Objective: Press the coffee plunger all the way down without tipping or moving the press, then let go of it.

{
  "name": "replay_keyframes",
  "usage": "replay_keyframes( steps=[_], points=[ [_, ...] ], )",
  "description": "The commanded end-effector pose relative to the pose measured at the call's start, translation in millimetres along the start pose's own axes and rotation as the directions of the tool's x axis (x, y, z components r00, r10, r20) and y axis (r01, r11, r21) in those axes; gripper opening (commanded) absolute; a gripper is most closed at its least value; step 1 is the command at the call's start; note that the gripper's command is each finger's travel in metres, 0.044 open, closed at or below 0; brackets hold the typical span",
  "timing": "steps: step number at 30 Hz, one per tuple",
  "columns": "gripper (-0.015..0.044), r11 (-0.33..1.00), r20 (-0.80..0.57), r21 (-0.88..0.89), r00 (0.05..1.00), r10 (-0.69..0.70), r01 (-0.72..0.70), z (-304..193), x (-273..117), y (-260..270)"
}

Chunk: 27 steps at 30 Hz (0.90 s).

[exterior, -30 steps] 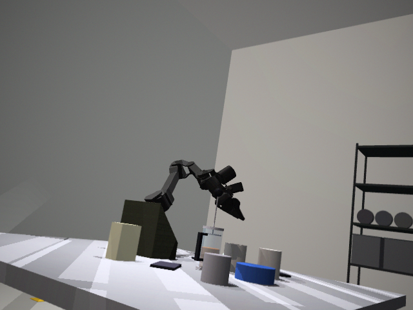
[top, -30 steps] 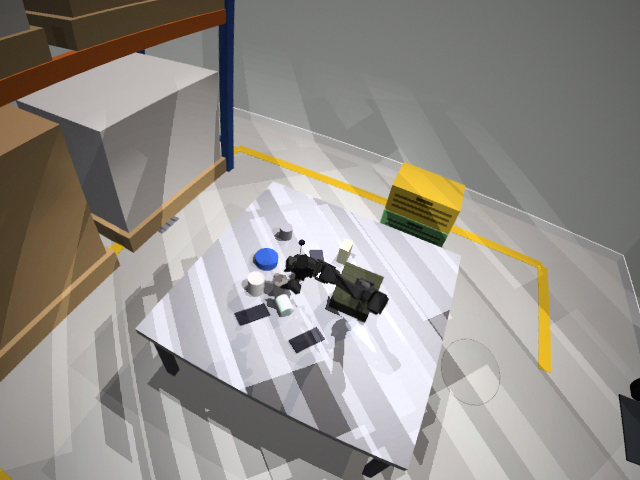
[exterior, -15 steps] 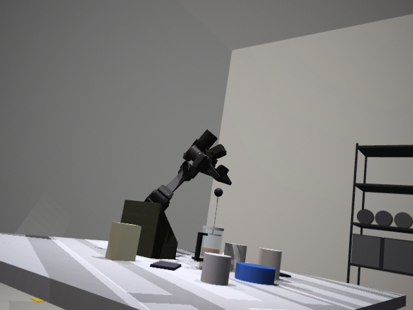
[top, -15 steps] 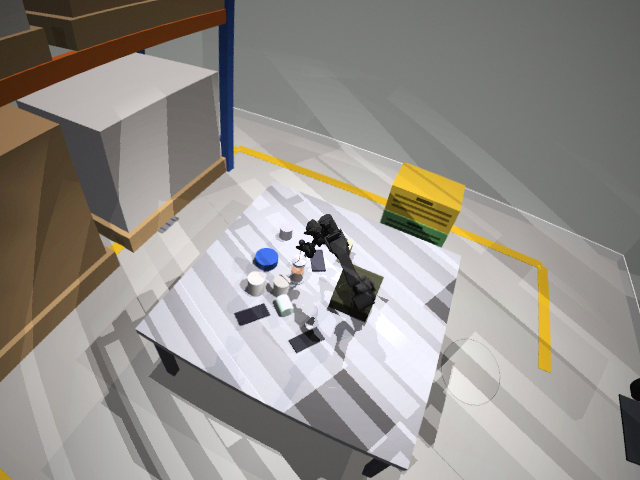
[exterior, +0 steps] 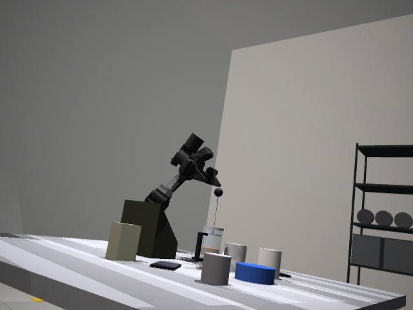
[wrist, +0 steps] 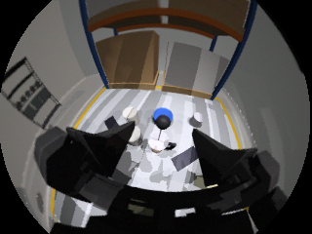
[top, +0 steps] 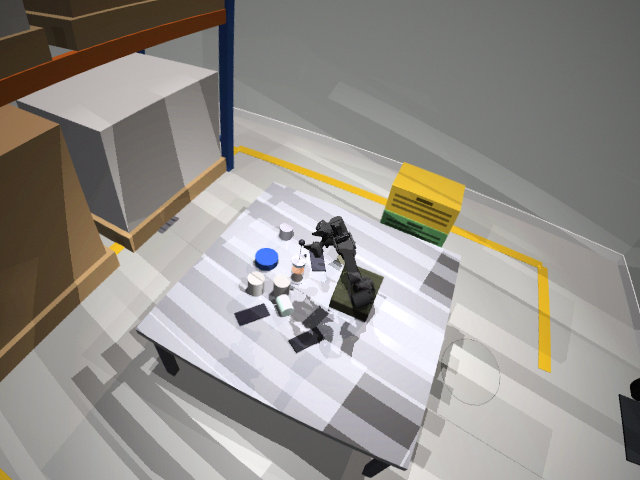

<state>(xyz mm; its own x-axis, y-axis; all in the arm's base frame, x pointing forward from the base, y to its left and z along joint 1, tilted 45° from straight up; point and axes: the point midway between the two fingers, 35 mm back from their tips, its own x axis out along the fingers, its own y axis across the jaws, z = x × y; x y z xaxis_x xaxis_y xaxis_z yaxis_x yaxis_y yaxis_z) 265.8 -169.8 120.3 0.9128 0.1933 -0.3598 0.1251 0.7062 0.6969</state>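
Coffee press (exterior: pixel 211 241) standing upright on the bench (exterior: pixel 66 267), a brown layer at the bottom of its clear beaker. I see its plunger rod raised high, with the black knob (exterior: pixel 218 192) at the top. My end effector (exterior: pixel 213 180) hangs just above the knob, slightly to the arm side of it; its fingers are spread wide, and nothing is between them. From the exterior view I cannot tell whether a fingertip touches the knob; a narrow gap appears to separate them.

Near the press stand two pale cylinders (exterior: pixel 215 268), with a third tipped on its side, and a low blue disc (exterior: pixel 255 272); a fourth grey cylinder (top: pixel 285 230) stands farther off, beyond the disc. Dark flat plates (exterior: pixel 165 265) lie on the striped grey-and-white bench around the press. The arm's dark pedestal (exterior: pixel 146 230) rises behind the press, with a tan block (exterior: pixel 122 241) beside it.

Beyond the bench: a yellow floor line (top: pixel 542 315), a yellow-and-green crate (top: pixel 423 209), large boxes on blue-posted racking (top: pixel 225 82), and a black shelf unit (exterior: pixel 383 206).
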Motion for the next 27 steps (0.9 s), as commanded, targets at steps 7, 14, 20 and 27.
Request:
replay_keyframes(
  steps=[7,14,20,27],
  points=[
    [0.044,1.0,0.007,-0.002,1.0,-0.004,0.004,-7,9,1],
    [0.044,1.0,0.005,-0.002,1.0,-0.005,0.005,-7,20,0],
    [0.044,1.0,0.006,-0.002,1.0,-0.004,0.004,-7,30,0],
    [0.044,1.0,0.009,-0.002,1.0,-0.003,0.003,-7,41,1]
  ],
)
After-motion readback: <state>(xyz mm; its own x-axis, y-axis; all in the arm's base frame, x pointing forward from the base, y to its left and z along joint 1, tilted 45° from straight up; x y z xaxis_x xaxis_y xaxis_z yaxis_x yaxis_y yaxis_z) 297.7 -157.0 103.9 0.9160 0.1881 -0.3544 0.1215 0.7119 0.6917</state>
